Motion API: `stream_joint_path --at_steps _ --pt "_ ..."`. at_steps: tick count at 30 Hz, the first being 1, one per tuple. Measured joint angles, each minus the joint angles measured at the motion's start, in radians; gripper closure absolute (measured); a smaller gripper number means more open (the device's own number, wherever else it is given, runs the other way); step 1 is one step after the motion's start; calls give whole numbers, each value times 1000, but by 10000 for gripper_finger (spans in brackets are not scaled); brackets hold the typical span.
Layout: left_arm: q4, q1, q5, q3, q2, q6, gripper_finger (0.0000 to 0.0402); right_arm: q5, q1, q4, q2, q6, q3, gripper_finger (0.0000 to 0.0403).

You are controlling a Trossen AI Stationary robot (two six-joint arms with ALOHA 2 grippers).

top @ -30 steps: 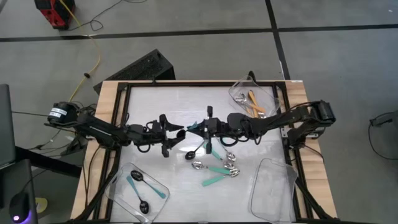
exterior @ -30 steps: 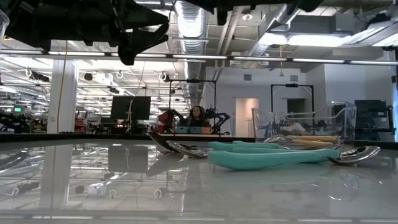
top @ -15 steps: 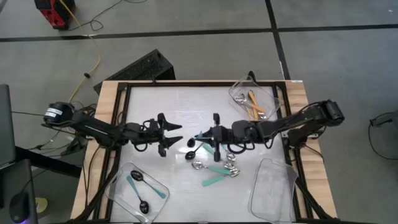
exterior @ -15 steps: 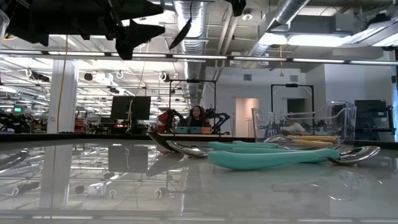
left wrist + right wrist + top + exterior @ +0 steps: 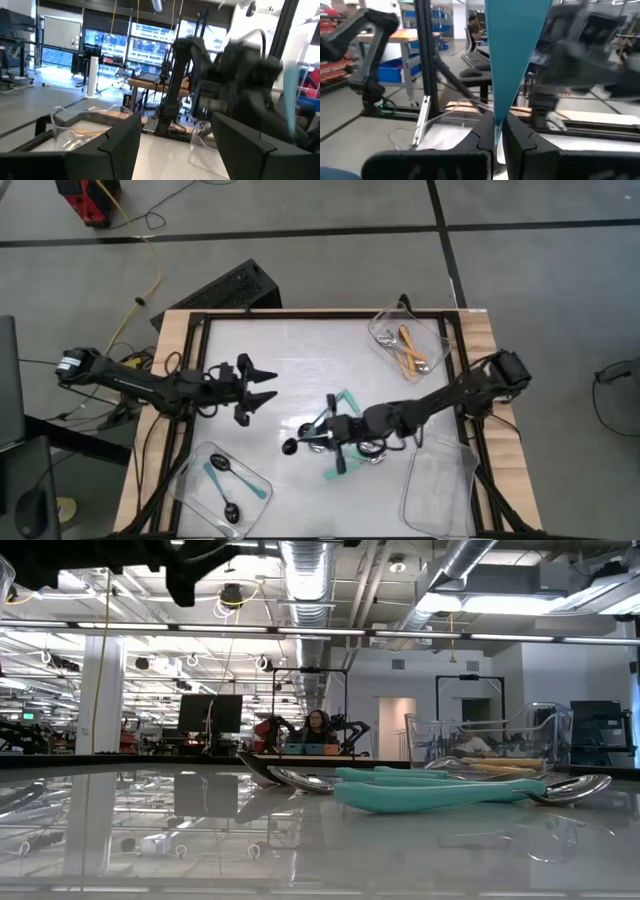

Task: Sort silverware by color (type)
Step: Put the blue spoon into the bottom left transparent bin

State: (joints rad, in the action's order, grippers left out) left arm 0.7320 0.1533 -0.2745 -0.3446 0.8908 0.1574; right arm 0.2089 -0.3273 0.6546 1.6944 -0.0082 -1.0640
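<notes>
Clear plastic trays already hold part of the sort: orange-handled spoons (image 5: 410,348) in the tray at two o'clock (image 5: 437,330), two blue-handled black-bowled spoons (image 5: 223,480) in the tray at seven (image 5: 190,470); the tray at five (image 5: 440,500) looks empty. Teal-green silver-bowled spoons (image 5: 345,465) lie loose just past centre — roughly half seems left. The right gripper (image 5: 335,435), above that pile, pinches a blue-handled spoon (image 5: 512,50); the left gripper (image 5: 262,385), at nine, has its fingers wide. The bench (image 5: 290,345) is glossy white, wood-edged, on grey floor — a workshop hall lies beyond.
</notes>
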Motion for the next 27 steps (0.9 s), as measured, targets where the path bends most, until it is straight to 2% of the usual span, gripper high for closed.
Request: stream_joint_path --at_steps 6,12,14,21,27 --pt "-72 5 0 -1 -122 31 176 -33 0 -9 134 -23 -157 367" --pt "-121 5 6 -1 -209 30 176 -224 -1 -41 279 -26 -381 367" --pt "-125 5 6 0 -230 31 176 -257 -2 -92 322 -26 -460 367" --pt "-178 5 8 0 -301 66 176 -264 0 -300 447 -49 -682 367" --pt "-210 5 43 0 -353 100 176 -291 5 -319 455 -68 -719 367"
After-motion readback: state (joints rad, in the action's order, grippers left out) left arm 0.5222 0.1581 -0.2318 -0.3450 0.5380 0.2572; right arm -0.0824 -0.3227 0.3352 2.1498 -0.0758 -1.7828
